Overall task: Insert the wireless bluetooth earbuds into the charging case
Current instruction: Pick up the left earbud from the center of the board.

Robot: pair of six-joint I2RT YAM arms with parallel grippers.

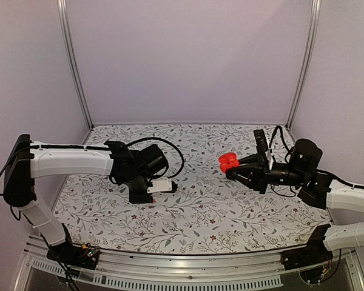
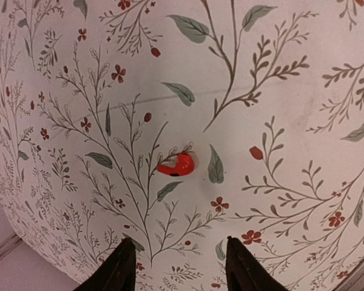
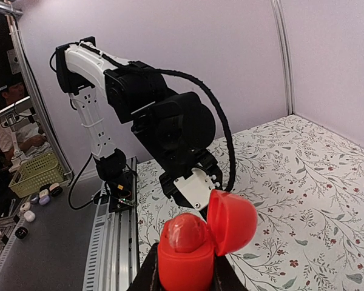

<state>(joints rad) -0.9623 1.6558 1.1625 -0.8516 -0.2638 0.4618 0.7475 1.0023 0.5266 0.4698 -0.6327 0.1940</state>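
While the left gripper [image 2: 179, 245] hangs with jaws apart and empty, one red earbud [image 2: 177, 164] lies on the floral tablecloth [image 2: 291, 91] ahead of its fingertips. Right gripper [image 3: 185, 277]: clenched on the red charging case [image 3: 183, 257], lid open.

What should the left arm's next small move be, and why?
Probably lower the open left gripper onto the small red earbud lying loose on the floral tablecloth ahead of it; the right gripper holds the red charging case, lid open.

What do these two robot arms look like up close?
The left arm and right arm are alike: white shells, black rounded joints, a black cable looping alongside, and two black pointed fingers at the tip.
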